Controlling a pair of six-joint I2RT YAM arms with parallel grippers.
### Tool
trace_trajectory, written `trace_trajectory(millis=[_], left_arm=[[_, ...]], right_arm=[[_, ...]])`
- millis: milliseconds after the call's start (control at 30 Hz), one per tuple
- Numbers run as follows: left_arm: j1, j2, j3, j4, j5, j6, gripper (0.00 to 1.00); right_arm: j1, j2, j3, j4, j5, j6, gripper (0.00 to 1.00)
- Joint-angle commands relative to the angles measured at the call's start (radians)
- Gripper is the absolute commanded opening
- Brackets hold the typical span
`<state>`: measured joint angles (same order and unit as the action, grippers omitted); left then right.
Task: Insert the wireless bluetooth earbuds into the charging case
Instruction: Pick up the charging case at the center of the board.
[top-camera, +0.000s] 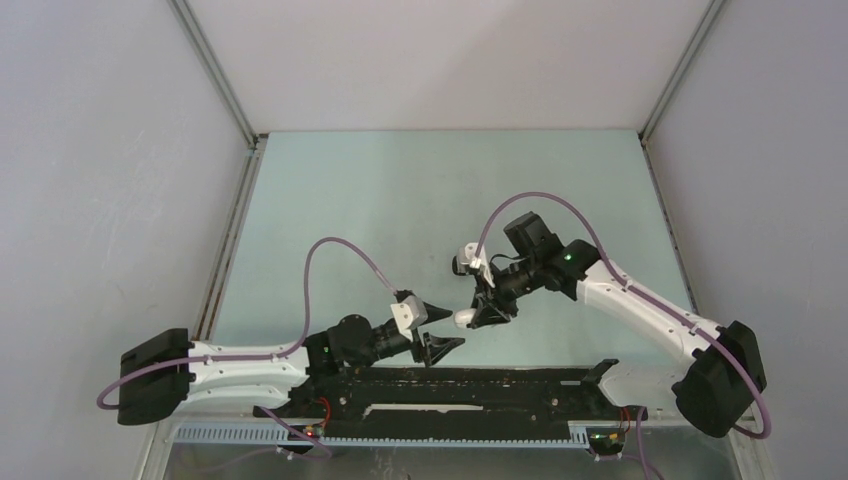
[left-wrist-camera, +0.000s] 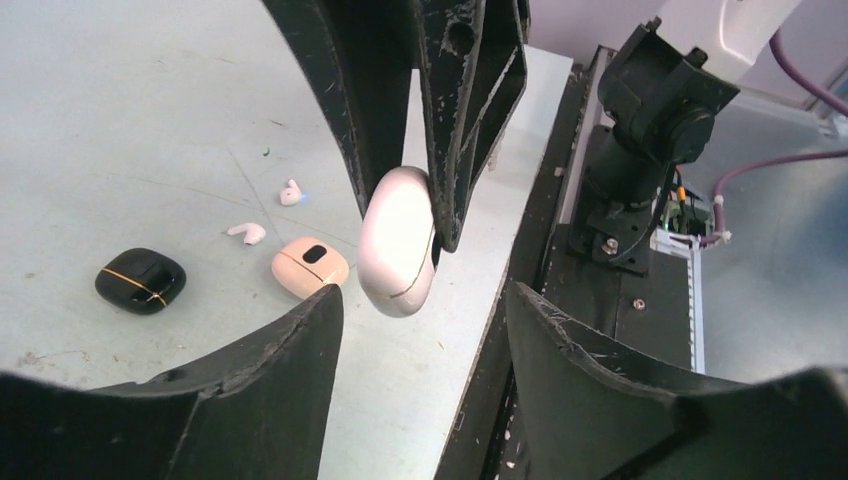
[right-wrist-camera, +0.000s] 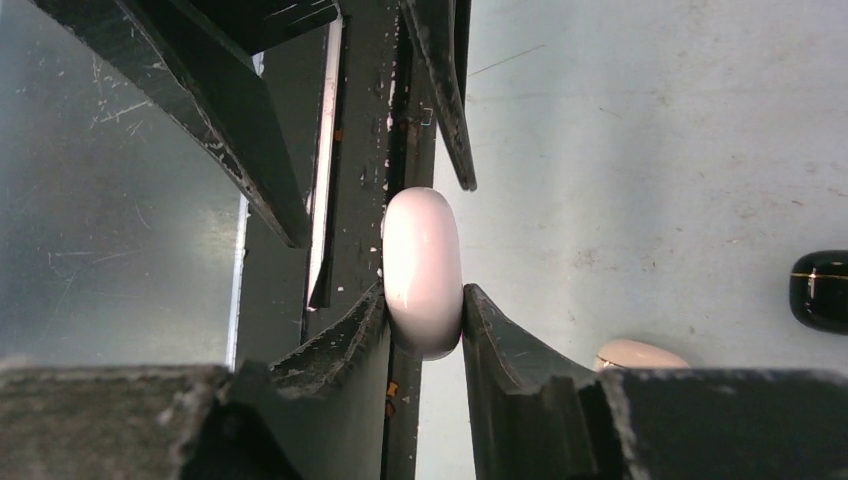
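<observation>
Pale green tabletop (top-camera: 400, 200) | right gripper (right-wrist-camera: 425, 300) clamped on white charging case (right-wrist-camera: 422, 265) | left gripper (left-wrist-camera: 425, 295) jaws parted, gripping nothing | earbuds (left-wrist-camera: 247, 233), peach case (left-wrist-camera: 310, 266), black case (left-wrist-camera: 141, 279) lying loose

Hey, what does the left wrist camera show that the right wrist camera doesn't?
Only the left wrist view shows two loose earbuds lying on the table, and the seam line on the white case. Only the right wrist view shows that case's smooth, seamless edge, end-on between its own fingers. Both show the white case clamped in the right gripper, the open left gripper, the black case and the beige case.
</observation>
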<state>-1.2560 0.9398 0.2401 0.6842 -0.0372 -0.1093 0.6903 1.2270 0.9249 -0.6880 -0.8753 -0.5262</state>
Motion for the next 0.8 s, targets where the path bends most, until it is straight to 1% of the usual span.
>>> trace_trajectory(millis=[0, 267, 500, 667, 767], left_arm=[[0.000, 0.014, -0.033, 0.161, -0.041, -0.031, 0.68], [0.000, 0.054, -0.058, 0.246, 0.020, -0.020, 0.69], [0.000, 0.096, -0.064, 0.299, 0.058, -0.039, 0.67], [0.000, 0.162, -0.054, 0.347, 0.084, -0.067, 0.66], [0.003, 0.204, -0.028, 0.356, 0.126, -0.088, 0.65]], right_arm=[[-0.042, -0.055, 0.045, -0.022, -0.076, -0.040, 0.17], [-0.131, -0.076, 0.045, -0.066, -0.175, -0.053, 0.17], [-0.136, -0.073, 0.045, -0.060, -0.206, -0.058, 0.17], [-0.136, -0.081, 0.045, -0.070, -0.205, -0.063, 0.17], [-0.143, -0.100, 0.045, -0.080, -0.207, -0.076, 0.17]])
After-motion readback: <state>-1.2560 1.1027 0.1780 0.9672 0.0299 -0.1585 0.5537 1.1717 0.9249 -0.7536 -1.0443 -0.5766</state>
